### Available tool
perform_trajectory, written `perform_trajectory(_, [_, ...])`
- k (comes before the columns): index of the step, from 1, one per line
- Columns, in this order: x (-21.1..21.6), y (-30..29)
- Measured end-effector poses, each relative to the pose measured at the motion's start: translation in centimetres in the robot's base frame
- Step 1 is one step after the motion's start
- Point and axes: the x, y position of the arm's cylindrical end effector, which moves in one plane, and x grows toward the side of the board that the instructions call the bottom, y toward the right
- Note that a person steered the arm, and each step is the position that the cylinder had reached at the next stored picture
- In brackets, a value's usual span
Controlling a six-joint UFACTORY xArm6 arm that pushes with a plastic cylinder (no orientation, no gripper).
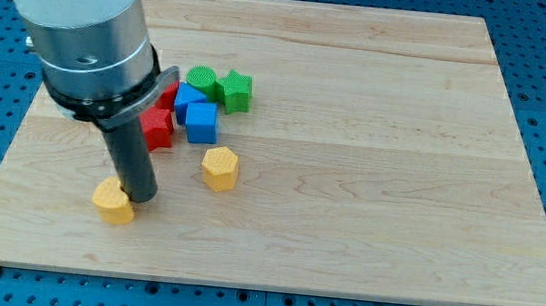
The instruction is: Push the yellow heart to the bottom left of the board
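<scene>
- The yellow heart (113,201) lies near the board's bottom-left corner, a little way in from both edges of the wooden board (371,183).
- My tip (142,199) stands right against the heart's upper right side, touching it or as good as.
- The tool is a plain dark rod with nothing that opens or shuts; it grasps nothing and only presses against the heart's side.
- A yellow hexagon block (219,168) sits apart, up and to the right of the heart.
- Nearer the top-left part of the board is a cluster: a red block (158,128), a blue cube (201,122), another blue block (189,96), a green block (202,77) and a green star (235,91).
- The arm's grey body hides part of that cluster.
</scene>
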Motion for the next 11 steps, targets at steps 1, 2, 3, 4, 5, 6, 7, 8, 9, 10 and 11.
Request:
perform_trajectory(1, [0.7,-1.5])
perform_trajectory(2, [2.0,-1.6])
perform_trajectory(3, [2.8,-4.1])
perform_trajectory(4, [2.8,-8.2])
perform_trajectory(5, [2.9,-5.4])
perform_trajectory(6, [5.4,-0.9])
perform_trajectory(7, [8.3,-1.9])
perform_trajectory(8, [8.2,-4.8])
perform_trajectory(9, [8.3,-12.1])
perform_trajectory(10, [8.0,-16.0])
perform_trajectory(11, [7.5,-13.3])
